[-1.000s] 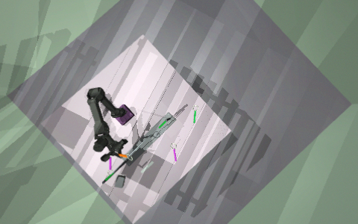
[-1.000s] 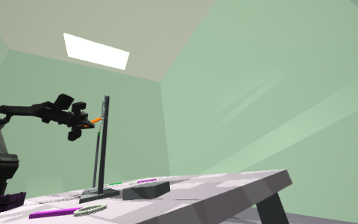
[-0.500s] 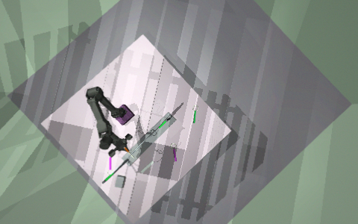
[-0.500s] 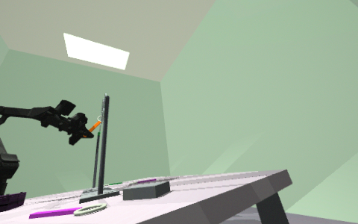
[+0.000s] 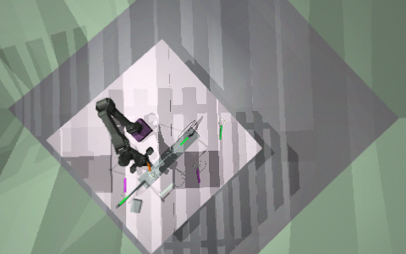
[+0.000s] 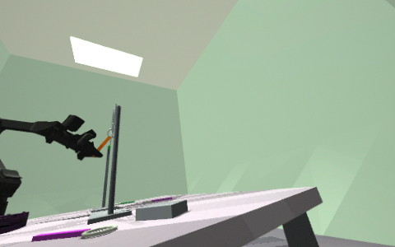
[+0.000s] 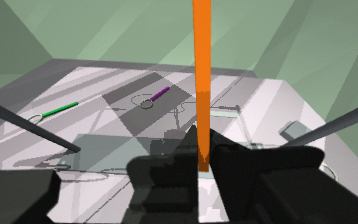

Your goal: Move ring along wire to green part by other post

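My gripper (image 5: 147,162) (image 6: 99,155) (image 7: 197,128) is shut on the orange handle (image 5: 149,168) (image 6: 104,143) (image 7: 202,65), which slants up from the fingertips in the exterior view. The ring (image 5: 152,173) (image 6: 109,132) is at the handle's far end, high above the table, between the posts in the top view; it is out of the wrist view. One green part (image 5: 123,200) is by the near post (image 6: 114,165) (image 7: 325,126); the other green part (image 5: 183,140) (image 6: 109,146) is by the far post (image 6: 105,177) (image 7: 45,132). The thin wire is too faint to tell whether it passes through the ring or touches it.
On the table (image 5: 85,140) lie a magenta rod (image 5: 125,184) (image 6: 62,235), a grey block (image 5: 136,206) (image 6: 161,210) (image 7: 296,131), a purple rod (image 5: 198,175) (image 7: 160,94) and a green rod (image 5: 220,132) (image 7: 60,109). A pale bar (image 5: 167,191) lies near the posts' base.
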You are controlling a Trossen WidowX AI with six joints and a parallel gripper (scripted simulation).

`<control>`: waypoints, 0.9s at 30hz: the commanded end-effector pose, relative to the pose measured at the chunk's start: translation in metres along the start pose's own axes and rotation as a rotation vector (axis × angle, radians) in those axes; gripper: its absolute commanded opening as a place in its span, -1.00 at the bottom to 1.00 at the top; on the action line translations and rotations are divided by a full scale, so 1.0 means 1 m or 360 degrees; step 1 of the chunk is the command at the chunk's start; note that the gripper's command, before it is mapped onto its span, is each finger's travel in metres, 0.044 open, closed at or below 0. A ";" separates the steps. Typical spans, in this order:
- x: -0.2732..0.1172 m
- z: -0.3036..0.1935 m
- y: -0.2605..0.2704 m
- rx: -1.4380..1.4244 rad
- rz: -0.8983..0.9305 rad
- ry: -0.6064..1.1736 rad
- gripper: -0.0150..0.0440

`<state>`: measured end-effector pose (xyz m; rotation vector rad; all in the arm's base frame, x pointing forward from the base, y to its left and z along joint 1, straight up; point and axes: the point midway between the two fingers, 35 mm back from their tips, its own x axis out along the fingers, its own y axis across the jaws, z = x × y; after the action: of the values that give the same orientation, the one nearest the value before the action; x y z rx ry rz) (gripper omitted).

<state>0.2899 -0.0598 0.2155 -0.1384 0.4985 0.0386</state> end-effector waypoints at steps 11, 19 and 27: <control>0.001 0.001 0.029 0.0181 0.0129 -0.0018 -1.00; 0.001 0.003 0.040 0.0220 0.0161 -0.0023 -1.00; 0.001 0.004 0.051 0.0258 0.0193 -0.0030 -1.00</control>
<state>0.2889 -0.0124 0.2126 0.0388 0.4922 0.1166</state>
